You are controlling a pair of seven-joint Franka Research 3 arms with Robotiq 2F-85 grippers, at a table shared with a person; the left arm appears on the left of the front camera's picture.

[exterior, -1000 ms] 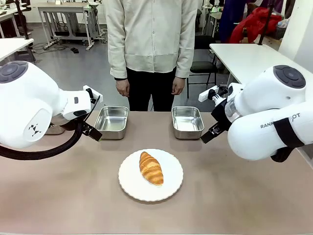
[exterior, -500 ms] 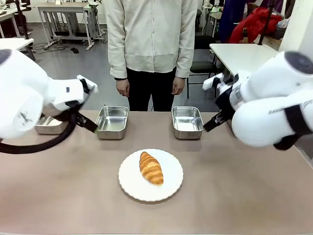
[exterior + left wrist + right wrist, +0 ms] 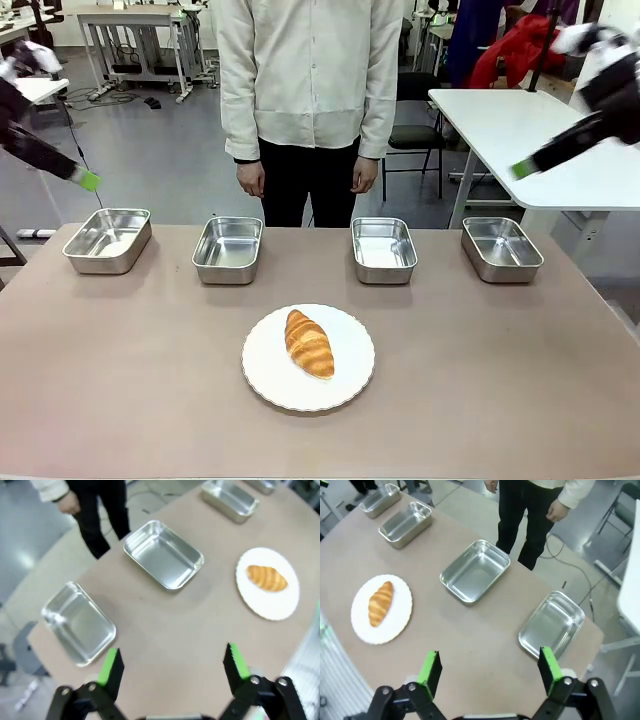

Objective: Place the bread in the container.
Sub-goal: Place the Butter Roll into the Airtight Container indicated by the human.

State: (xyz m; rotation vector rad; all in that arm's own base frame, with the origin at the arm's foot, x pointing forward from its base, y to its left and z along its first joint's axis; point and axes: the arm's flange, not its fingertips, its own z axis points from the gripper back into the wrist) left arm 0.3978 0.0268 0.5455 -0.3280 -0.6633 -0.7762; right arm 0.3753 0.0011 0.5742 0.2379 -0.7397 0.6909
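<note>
Now, front view: both arms have swung up and outward over the last second. The left gripper [image 3: 86, 178] sits at the upper left and the right gripper [image 3: 524, 168] at the upper right, both blurred and well clear of the table [image 3: 500, 390]. This uncovers the outer trays, so four show in a row: far-left tray [image 3: 108, 240], inner-left tray [image 3: 228, 249], inner-right tray [image 3: 384, 249], far-right tray [image 3: 502, 248]. All are empty. The bread [image 3: 309, 343] is unmoved on the white plate [image 3: 262, 385], centred and nearer the robot. Which tray is the target: cannot tell. Judgement: placing not begun, bread not yet approached. A person [image 3: 310, 80] stands at the far edge, arms down.

Left wrist view: jaws spread wide, nothing between the green pads [image 3: 111, 662]. Bread [image 3: 267, 577] at right.

Right wrist view: fingers likewise parted, empty. Bread [image 3: 380, 603] at left.

Surface: matte grey-brown top. Room: grey floor [image 3: 150, 140], white workbenches [image 3: 510, 120], red fabric [image 3: 515, 45] at back right.
</note>
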